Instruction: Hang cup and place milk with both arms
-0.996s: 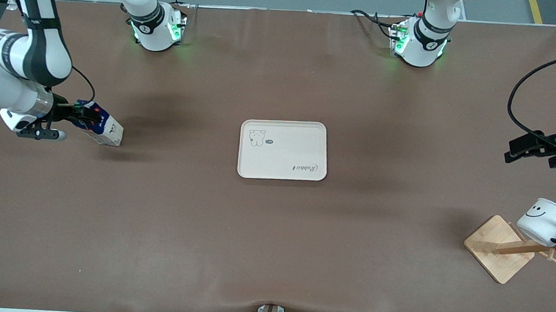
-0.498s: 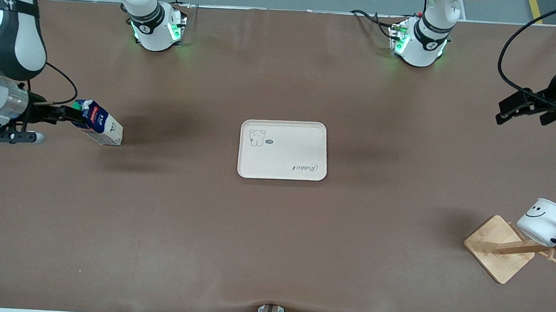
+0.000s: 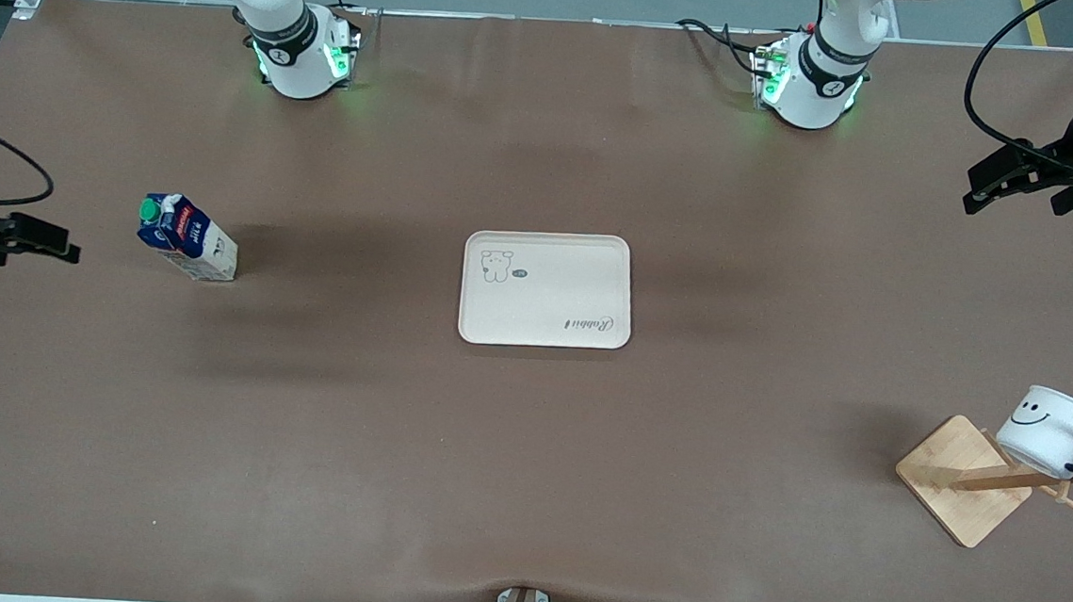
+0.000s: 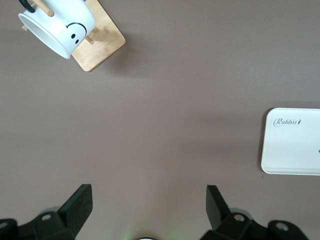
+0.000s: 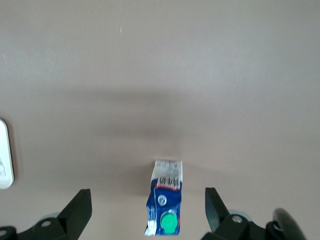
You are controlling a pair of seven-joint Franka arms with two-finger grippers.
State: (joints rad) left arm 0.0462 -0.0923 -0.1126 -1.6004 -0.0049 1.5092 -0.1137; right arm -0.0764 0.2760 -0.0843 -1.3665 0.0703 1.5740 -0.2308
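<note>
Both grippers stand wide open and empty. Cup (image 3: 1051,431) hangs on the wooden rack (image 3: 963,477); milk (image 3: 188,239) stands on the table, well apart from the tray (image 3: 547,289). Left gripper (image 3: 1027,177) and right gripper (image 3: 17,239) hover at the table's ends; judging by this, the task looks finished.

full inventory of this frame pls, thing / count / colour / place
milk: 1, dark-blue and white, green cap; standing on the table toward the right arm's end
tray: 1, cream; mid-table, nothing on it
cup: 1, white, smiley face, black handle; hung on the rack
rack: 1, light wood; toward the left arm's end, nearer the front camera than the tray
table: 1, brown
right tool: 1, black, open; beside the milk, apart from it
left tool: 1, black, open; over the table's edge, holding nothing
</note>
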